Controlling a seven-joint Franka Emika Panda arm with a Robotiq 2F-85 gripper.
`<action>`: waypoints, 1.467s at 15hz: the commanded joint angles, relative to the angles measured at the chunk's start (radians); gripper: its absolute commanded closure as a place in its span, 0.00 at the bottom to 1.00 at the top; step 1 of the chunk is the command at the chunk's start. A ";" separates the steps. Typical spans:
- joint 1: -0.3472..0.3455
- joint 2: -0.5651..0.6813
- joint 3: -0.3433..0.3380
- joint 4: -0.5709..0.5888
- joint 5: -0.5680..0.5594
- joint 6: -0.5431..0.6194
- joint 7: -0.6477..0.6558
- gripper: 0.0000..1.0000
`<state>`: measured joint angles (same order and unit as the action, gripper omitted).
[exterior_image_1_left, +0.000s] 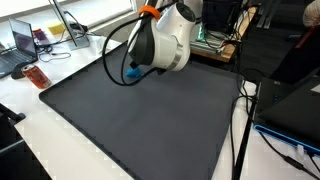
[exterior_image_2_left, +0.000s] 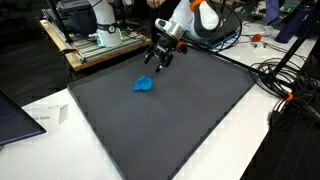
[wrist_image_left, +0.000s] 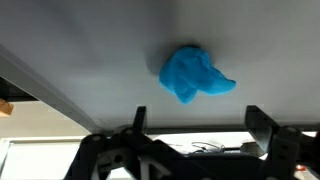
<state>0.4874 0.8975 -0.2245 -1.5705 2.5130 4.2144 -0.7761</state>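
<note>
A crumpled blue cloth (exterior_image_2_left: 144, 84) lies on the dark grey mat (exterior_image_2_left: 170, 120), toward its far side. In the wrist view the blue cloth (wrist_image_left: 195, 75) sits just beyond the fingertips, on the line between them. My gripper (exterior_image_2_left: 160, 58) hangs a little above the mat beside the cloth and is open, with nothing between its fingers (wrist_image_left: 258, 120). In the wrist view the gripper (wrist_image_left: 198, 122) shows both fingers spread wide. In an exterior view the white arm (exterior_image_1_left: 165, 40) hides most of the gripper, and only part of the blue cloth (exterior_image_1_left: 132, 72) shows.
A laptop (exterior_image_1_left: 25, 40) and a red object (exterior_image_1_left: 37, 77) sit off the mat's edge. Black cables (exterior_image_2_left: 290, 85) run along one side of the mat. A sheet of paper (exterior_image_2_left: 45, 115) lies near a corner. Equipment (exterior_image_2_left: 90, 25) stands behind the mat.
</note>
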 joint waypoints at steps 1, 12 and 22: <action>-0.006 0.022 0.004 0.031 0.000 0.035 -0.008 0.00; -0.328 -0.178 0.304 -0.032 -0.003 0.018 -0.223 0.00; -0.831 -0.191 0.810 -0.075 -0.004 0.016 -0.260 0.00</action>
<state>-0.2327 0.7169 0.4630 -1.6173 2.5089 4.2158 -1.0294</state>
